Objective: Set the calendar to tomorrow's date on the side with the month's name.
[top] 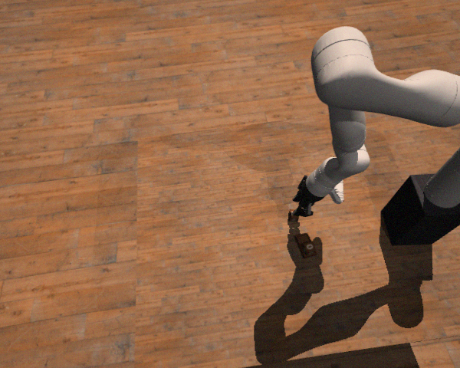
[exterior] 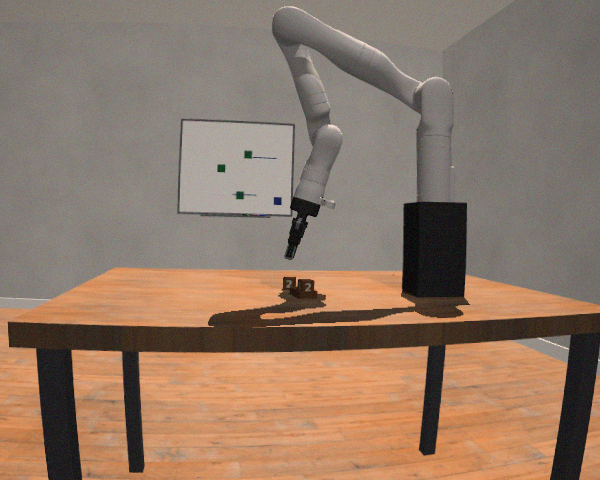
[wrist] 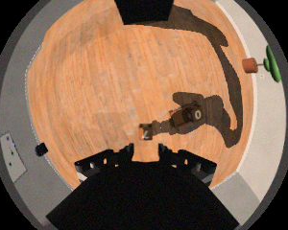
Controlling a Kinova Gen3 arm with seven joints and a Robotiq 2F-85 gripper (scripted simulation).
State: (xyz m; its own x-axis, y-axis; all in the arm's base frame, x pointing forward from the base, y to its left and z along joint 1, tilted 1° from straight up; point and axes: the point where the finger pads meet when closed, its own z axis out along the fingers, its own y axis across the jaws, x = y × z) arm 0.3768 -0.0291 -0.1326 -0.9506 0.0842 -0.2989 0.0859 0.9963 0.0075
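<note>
A small dark wooden tray (top: 301,244) lies on the table and holds one cube (exterior: 306,287), whose front shows a 2. It also shows in the wrist view (wrist: 189,115). A second cube (top: 292,216) (exterior: 289,282) stands on the table top outside the tray, just behind it, and also shows a 2. My gripper (exterior: 291,253) hangs tilted well above this loose cube, apart from it. In the wrist view the fingers stand partly open with nothing between them, and the loose cube (wrist: 146,130) shows far below. Any month's name would be too small to read.
The arm's black pedestal (top: 416,209) (exterior: 434,248) stands on the table to the right of the tray. A whiteboard (exterior: 235,167) hangs on the far wall. The arm's shadow falls across the tray towards the table's front edge.
</note>
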